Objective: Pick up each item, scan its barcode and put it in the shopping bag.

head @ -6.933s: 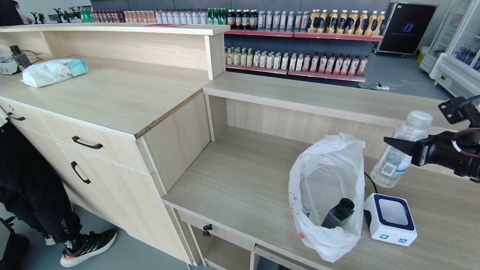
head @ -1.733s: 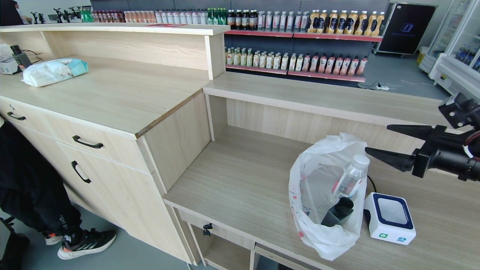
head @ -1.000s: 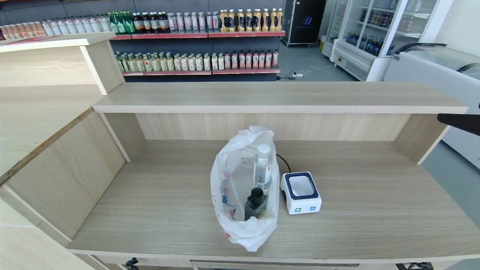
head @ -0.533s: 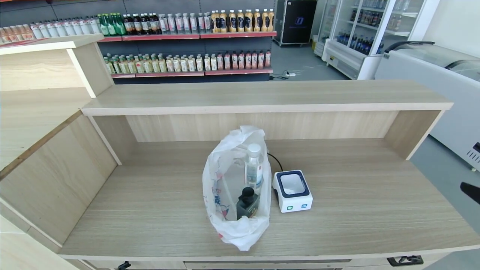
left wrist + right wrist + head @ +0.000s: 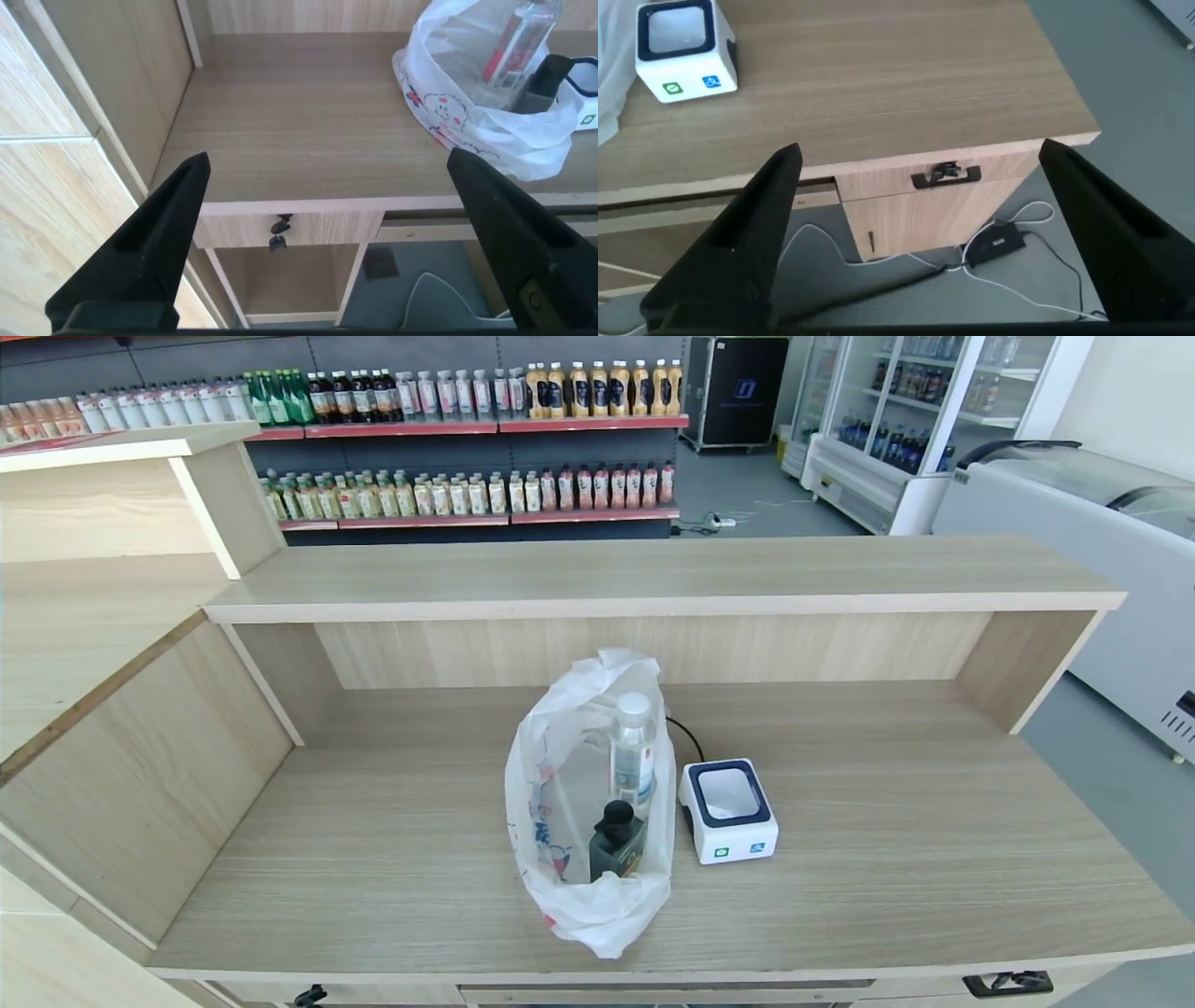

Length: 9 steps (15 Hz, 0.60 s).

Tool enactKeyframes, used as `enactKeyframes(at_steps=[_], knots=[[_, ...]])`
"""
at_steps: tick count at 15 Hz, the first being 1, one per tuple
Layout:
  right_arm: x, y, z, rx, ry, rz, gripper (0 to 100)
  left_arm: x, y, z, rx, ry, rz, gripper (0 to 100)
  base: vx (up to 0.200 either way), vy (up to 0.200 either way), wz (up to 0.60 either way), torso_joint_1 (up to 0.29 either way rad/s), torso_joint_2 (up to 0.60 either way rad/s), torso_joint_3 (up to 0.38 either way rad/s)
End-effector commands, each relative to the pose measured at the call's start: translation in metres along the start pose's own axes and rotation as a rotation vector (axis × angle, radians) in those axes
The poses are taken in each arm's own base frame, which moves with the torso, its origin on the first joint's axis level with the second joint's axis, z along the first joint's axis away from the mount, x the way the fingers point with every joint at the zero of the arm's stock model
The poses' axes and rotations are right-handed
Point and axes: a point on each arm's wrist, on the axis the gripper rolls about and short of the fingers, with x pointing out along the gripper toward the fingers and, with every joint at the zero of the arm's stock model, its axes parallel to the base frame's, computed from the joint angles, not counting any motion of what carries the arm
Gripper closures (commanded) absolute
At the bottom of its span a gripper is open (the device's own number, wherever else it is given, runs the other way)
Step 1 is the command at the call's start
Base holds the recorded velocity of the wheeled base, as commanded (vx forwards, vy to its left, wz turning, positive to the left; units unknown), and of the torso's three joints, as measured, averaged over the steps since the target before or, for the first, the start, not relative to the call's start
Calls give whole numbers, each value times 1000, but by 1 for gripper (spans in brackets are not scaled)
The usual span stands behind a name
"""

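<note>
1. Hidden or cut off. The shopping bag (image 5: 560, 803) veils its contents: I read the lower body of the water bottle (image 5: 632, 751) through the thin film, and the folds cover the base of the dark bottle (image 5: 615, 842). I cannot make out a barcode on either item. The scanner's black cable (image 5: 688, 735) runs behind the bag and is lost there. In the right wrist view the bag is cut off at the frame edge.

2. Claws. The left claw (image 5: 329, 159) is spread wide and holds nothing, off the front edge of the bench (image 5: 887, 821) on the bag's side. The right claw (image 5: 920, 147) is likewise spread and empty, off the front edge, past the scanner (image 5: 727, 798).

3. Task items. Both bottles stand upright inside the bag, the dark one nearer me. The scanner sits just beside the bag.

4. Surroundings. An upper ledge (image 5: 653, 581) overhangs the back of the bench. Shelves (image 5: 467, 425) of drink bottles stand beyond. A drawer lock (image 5: 945, 174) sits under the bench front.

5. Materials. The bench is pale wood-grain laminate. The bag is crinkled white translucent plastic. The scanner is a white block with a blue-framed window.
</note>
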Motion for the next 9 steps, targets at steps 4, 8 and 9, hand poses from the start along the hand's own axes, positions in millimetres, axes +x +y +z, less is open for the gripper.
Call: enactKeyframes(at_steps=[4, 8, 9], knots=[[-10, 0, -13, 31, -99, -7, 0, 0, 0, 0, 0, 1, -1, 0, 0, 0, 0, 0, 0, 0], [-9, 0, -13, 40, -118, -3, 0, 0, 0, 0, 0, 1, -1, 0, 0, 0, 0, 0, 0, 0], [-9, 0, -13, 40, -118, -1, 0, 0, 0, 0, 0, 1, -1, 0, 0, 0, 0, 0, 0, 0]])
